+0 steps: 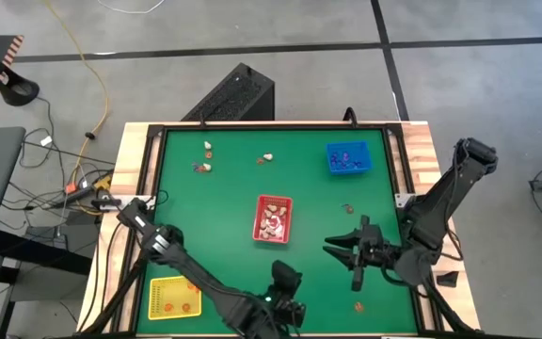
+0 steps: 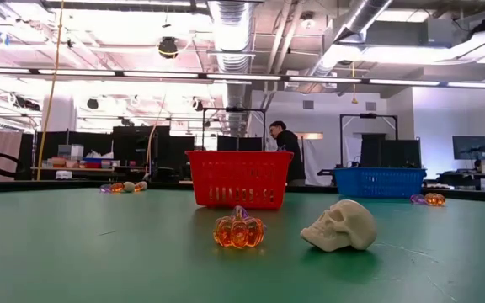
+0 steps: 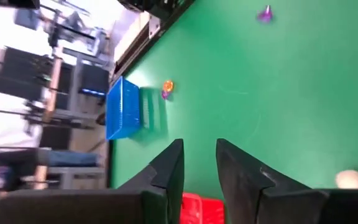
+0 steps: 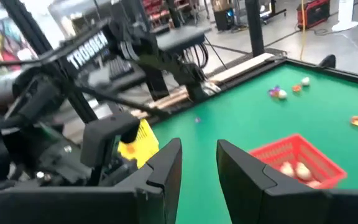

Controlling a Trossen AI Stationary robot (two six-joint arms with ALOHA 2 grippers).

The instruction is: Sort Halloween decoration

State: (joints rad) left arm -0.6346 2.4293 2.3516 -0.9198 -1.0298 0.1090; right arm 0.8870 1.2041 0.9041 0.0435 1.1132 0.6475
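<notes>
A green felt table [image 1: 233, 188] framed in pale wood is seen on grey concrete. From left to right lie a yellow slotted plastic tray [image 1: 174, 298], a red tray [image 1: 273, 218] and a blue tray [image 1: 348, 158]. Both the left gripper [image 3: 199, 163] and the right gripper [image 1: 344, 247] are seen part-open, holding nothing. At table height are a translucent orange pumpkin trinket [image 2: 238, 231], a cream skull [image 2: 341, 225] and a distant person [image 2: 286, 148] shown.

One word can be read: "TROSSEN", printed in white capitals on the dark upper link of the left arm [image 4: 92, 53], as seen in the right wrist view. The lettering runs slantwise along the link, above the yellow tray [image 4: 140, 142] and to the side of the red tray [image 4: 303, 162]. No other text, number or label can be made out.
</notes>
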